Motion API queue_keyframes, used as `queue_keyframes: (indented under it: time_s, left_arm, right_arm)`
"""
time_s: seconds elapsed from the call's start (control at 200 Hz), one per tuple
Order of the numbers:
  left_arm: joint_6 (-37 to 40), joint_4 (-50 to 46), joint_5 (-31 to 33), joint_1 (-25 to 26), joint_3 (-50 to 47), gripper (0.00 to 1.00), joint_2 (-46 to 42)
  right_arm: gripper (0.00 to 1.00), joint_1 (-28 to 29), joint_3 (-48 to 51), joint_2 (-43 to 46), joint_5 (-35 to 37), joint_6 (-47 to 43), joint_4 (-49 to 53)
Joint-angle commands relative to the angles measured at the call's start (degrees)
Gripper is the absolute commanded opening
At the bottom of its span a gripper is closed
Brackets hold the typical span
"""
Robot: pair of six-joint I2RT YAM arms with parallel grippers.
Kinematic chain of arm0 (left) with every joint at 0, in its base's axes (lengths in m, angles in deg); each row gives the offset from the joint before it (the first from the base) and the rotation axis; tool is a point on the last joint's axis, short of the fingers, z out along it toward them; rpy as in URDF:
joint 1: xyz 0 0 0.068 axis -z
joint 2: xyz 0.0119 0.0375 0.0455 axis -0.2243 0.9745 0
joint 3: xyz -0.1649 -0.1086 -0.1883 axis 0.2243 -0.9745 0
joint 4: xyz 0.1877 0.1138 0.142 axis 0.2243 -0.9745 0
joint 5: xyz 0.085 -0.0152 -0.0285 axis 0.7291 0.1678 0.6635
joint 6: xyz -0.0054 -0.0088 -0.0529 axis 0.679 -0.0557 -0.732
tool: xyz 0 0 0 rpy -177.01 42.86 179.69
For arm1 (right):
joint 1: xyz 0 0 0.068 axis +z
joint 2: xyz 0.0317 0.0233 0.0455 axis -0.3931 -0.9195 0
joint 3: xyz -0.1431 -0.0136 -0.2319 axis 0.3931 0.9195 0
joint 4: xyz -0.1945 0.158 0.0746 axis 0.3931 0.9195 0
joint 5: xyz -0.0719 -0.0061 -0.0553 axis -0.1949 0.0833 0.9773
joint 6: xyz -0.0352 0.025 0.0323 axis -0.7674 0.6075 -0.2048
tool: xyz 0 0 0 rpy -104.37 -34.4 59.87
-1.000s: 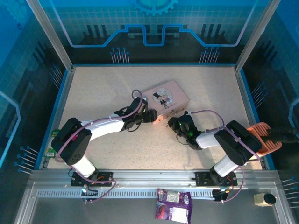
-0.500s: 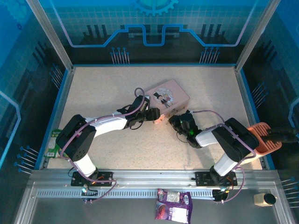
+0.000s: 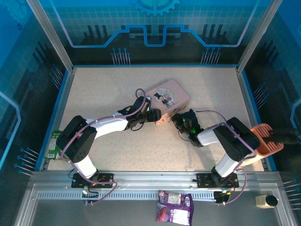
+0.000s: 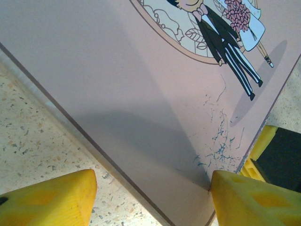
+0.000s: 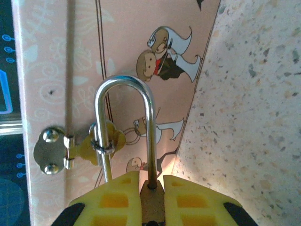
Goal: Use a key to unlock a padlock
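The pink box [image 3: 167, 98] lies mid-table. The padlock [image 5: 153, 203] shows its brass body pinched between my right gripper's yellow fingers [image 5: 113, 200]. Its silver shackle [image 5: 149, 132] rises through the ring of the box's clasp [image 5: 52, 148] on the box's front side. My right gripper [image 3: 181, 121] is shut on the padlock at the box's near edge. My left gripper [image 3: 156, 116] is open, its fingers [image 4: 47, 197] spread either side of a corner of the box lid [image 4: 141, 94]; the right-hand finger touches the lid's edge. The key is out of view.
An orange object [image 3: 265, 139] lies at the table's right edge. A purple snack bag [image 3: 174, 207] and a small container [image 3: 265, 201] sit in front of the near rail. The two grippers stand close together at the box's near side.
The left arm has reached further right along the box, and the box has turned slightly. The right gripper has edged up toward the box's front.
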Motion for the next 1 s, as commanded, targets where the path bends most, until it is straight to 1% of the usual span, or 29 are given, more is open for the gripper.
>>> queue_keyframes:
  time_s: [0.0, 0.515, 0.891, 0.996]
  left_arm:
    - [-1.22, 0.46, -0.47, -0.54, -1.18, 0.66, 0.83]
    - [-1.85, 0.81, -0.93, -0.86, -1.54, 0.66, 0.32]
    - [-2.03, 0.58, -0.94, -0.94, -1.47, 0.67, -0.60]
    - [-1.90, 0.39, -1.56, -0.94, -1.19, 0.67, -0.89]
  right_arm:
    - [0.00, -1.25, -1.99, -0.29, -0.29, 1.34, -4.84]
    - [0.00, -4.84, -1.22, 0.40, -2.01, 0.82, -5.18]
    - [0.00, -6.46, 1.99, 4.86, -0.99, -0.76, -1.87]
    - [0.00, -7.15, 3.65, 5.92, -2.76, -0.96, -3.32]
